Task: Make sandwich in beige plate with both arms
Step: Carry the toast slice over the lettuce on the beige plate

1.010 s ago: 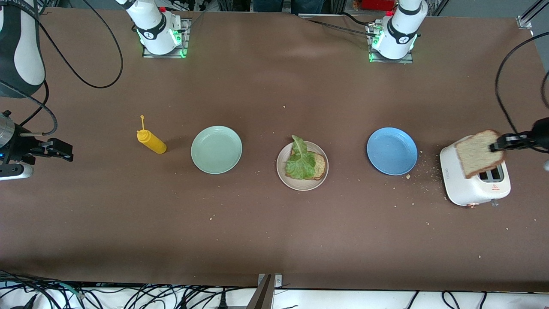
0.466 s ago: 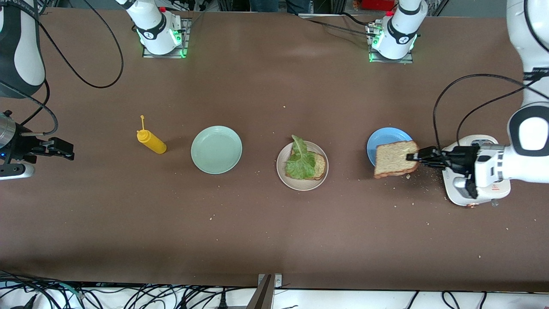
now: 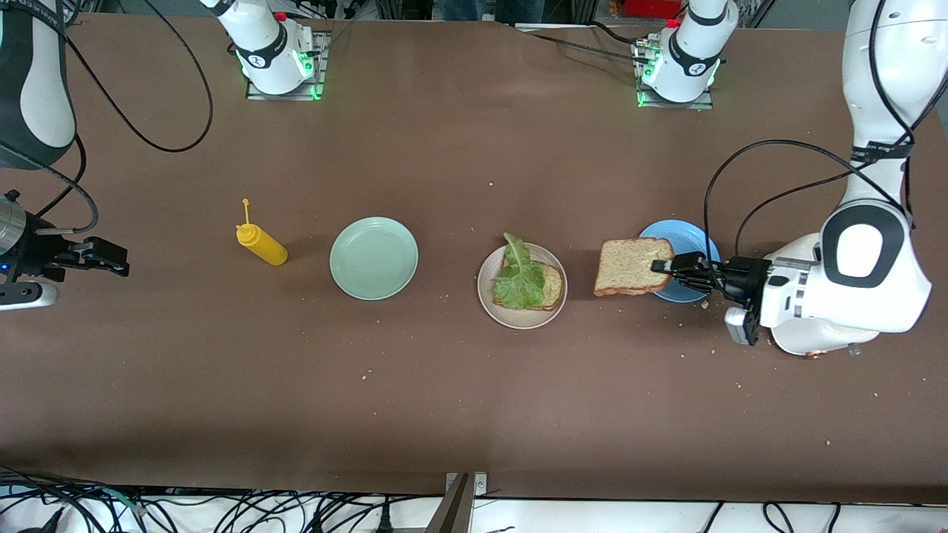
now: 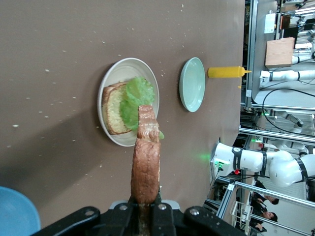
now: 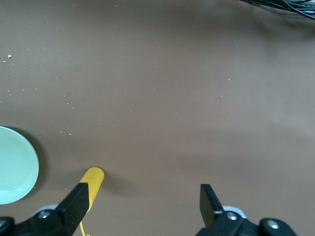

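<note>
The beige plate [image 3: 489,305] sits mid-table between the mint-green plate [image 3: 373,257] and the blue plate [image 3: 692,235], and on it I see the lower bread slice [image 3: 550,286] under a ruffled lettuce leaf [image 3: 518,280]; the sandwich lacks only its lid. That lid, the top slice [image 3: 628,266], hangs in the air clamped by one edge in my left gripper [image 3: 670,268], over the bare cloth between the blue plate and the beige one; from the gripper the plate lies at about nine o'clock in the front view, and the slice's flat face runs along that same line, so I judge a straight carry toward nine o'clock should bring it over the lettuce. The left arm is by far the nearer; my right gripper [image 3: 111,257] waits with fingers spread wide at its own end of the table, over the cloth past the yellow squeeze bottle [image 3: 261,244]. Half a second ago the slice hung over the blue plate's nearer edge, and a second ago it was just above the toaster; it has crossed most of the gap, while the right gripper has not moved.
</note>
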Controlling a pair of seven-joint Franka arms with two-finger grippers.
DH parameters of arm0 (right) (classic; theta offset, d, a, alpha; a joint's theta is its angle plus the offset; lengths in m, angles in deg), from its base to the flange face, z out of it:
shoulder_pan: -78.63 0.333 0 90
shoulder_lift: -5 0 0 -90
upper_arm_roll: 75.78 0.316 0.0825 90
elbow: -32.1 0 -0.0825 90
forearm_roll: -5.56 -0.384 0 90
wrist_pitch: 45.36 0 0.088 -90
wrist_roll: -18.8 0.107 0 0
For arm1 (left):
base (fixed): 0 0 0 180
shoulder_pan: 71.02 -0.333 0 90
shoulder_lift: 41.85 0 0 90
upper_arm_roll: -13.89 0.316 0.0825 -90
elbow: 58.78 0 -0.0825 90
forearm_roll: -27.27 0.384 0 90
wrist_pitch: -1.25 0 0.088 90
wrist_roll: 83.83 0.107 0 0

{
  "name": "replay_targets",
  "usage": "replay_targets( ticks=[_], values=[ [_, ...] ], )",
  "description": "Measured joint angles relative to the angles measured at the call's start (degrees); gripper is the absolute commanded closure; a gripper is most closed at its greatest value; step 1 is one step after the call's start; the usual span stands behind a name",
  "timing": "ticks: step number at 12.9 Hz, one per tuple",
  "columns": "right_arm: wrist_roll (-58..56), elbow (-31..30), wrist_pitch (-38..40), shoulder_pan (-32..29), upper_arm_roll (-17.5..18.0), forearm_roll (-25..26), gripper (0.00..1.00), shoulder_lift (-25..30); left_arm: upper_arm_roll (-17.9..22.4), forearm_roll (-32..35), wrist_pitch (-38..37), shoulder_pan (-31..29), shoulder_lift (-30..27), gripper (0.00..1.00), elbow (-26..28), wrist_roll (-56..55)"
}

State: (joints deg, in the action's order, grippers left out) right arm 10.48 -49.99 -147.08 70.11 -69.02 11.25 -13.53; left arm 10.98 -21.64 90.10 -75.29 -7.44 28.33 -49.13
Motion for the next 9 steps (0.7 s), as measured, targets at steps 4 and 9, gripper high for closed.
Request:
replay_targets(
  ticks=[4, 9],
  values=[
    [-3.9, 0.0, 0.0, -0.8, 0.0, -0.7, 0.0, 0.0, 0.0, -4.4, 0.1, 3.0, 2.1, 1.0, 1.0, -0.6],
    [-4.2, 0.0, 0.0, -2.5, -0.1, -6.1, 0.0, -0.5, 0.2, -8.9, 0.3, 2.7, 5.5, 1.0, 3.9, -0.6]
  ],
)
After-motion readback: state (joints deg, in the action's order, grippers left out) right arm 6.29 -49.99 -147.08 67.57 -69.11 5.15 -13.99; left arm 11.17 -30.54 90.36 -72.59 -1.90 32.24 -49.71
